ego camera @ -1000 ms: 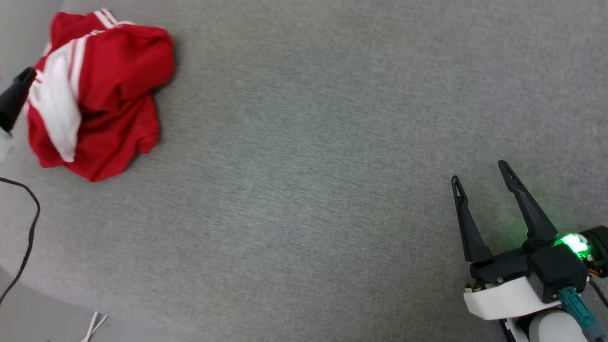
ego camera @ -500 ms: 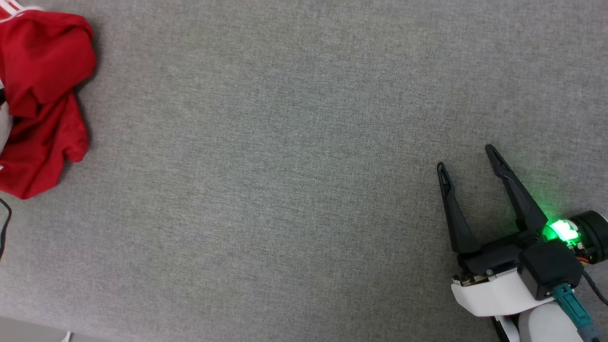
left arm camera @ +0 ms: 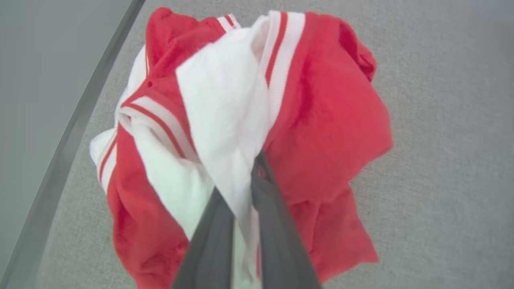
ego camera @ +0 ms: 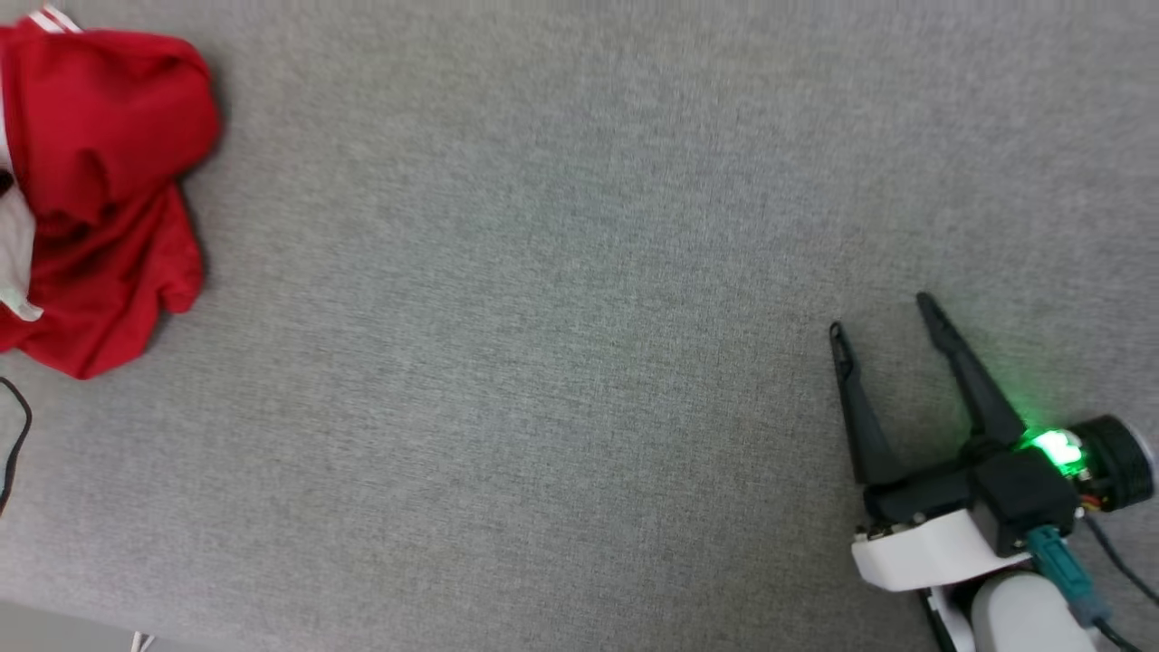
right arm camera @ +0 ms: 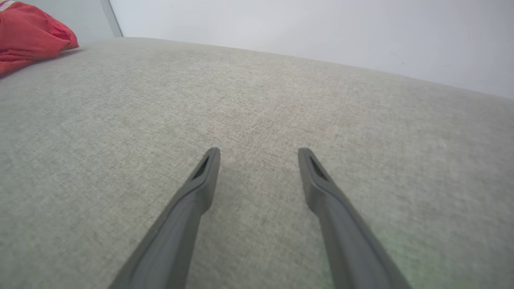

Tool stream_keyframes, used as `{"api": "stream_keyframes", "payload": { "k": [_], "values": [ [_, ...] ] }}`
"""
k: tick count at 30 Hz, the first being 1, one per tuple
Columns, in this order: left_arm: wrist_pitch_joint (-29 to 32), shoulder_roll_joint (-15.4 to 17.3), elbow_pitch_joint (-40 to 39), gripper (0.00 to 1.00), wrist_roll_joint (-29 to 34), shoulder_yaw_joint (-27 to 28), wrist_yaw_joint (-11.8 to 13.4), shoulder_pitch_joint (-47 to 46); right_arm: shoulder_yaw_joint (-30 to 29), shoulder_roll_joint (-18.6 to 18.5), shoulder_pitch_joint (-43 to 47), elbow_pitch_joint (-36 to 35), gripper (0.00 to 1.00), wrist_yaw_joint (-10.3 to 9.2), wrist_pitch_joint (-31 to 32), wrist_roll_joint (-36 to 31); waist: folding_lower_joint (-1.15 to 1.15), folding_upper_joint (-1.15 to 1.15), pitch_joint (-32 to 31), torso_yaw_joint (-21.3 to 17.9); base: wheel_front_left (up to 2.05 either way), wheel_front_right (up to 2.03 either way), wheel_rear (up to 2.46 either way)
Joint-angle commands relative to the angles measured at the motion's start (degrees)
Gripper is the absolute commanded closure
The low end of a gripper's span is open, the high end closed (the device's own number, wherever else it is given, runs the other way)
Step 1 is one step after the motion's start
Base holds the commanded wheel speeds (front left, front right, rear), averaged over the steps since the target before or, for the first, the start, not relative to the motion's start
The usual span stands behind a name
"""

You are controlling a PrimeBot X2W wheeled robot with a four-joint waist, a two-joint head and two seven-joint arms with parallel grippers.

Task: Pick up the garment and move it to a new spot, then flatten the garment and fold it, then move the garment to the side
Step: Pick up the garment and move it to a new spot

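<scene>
At the far left of the head view a black cable [ego camera: 14, 435] is curling at the picture's edge, just below the crumpled red and white shirt [ego camera: 100, 181]. The shirt is lying on the grey cloth surface [ego camera: 543, 362], near its left rim. In the left wrist view the left gripper [left arm camera: 252, 170] is pinching a white fold of the shirt [left arm camera: 329, 120], its fingers drawn close together. Compared with half a second ago, the red bulge is reaching slightly further into the head view, while the right gripper [ego camera: 879, 312] is sitting almost where it was. It is hanging with fingers spread, holding nothing, with a green light [ego camera: 1050, 448] glowing on its wrist, well apart from the shirt.
</scene>
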Motion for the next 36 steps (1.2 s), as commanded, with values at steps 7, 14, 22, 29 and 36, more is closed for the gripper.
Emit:
{"api": "stream_keyframes", "payload": {
  "k": [7,14,22,29,36],
  "values": [
    [-2.75,6.46,-7.35,1.0,-0.81,-3.07,-0.04,2.28,1.46,0.73,1.97,6.02,0.0,-0.03,-0.08,2.73,0.0,0.0,-11.76,-1.32,0.0,0.0,0.0],
    [-1.46,9.2,-17.29,1.0,-0.59,-7.29,-0.04,2.12,1.73,0.85,3.67,7.27,0.0,-0.03,-0.12,9.81,0.0,0.0,-20.17,-2.93,0.0,0.0,0.0],
    [-1.58,5.24,-24.31,1.0,4.1,-10.48,1.22,-1.38,2.68,0.84,3.98,7.33,0.0,-0.02,-0.12,15.47,0.0,0.0,-25.41,-6.36,0.0,0.0,0.0],
    [-3.53,-2.55,-30.09,1.0,9.01,-12.26,6.19,-6.35,2.2,0.85,4.82,6.99,0.0,-0.02,-0.13,16.55,0.0,0.0,-26.83,-11.13,0.0,0.0,0.0],
    [-5.86,-13.41,-32.88,1.0,11.86,-16.21,8.19,-9.57,-2.5,0.85,3.85,6.11,0.0,-0.02,-0.13,18.57,0.0,0.0,-25.41,-15.68,0.0,0.0,0.0]
  ]
}}
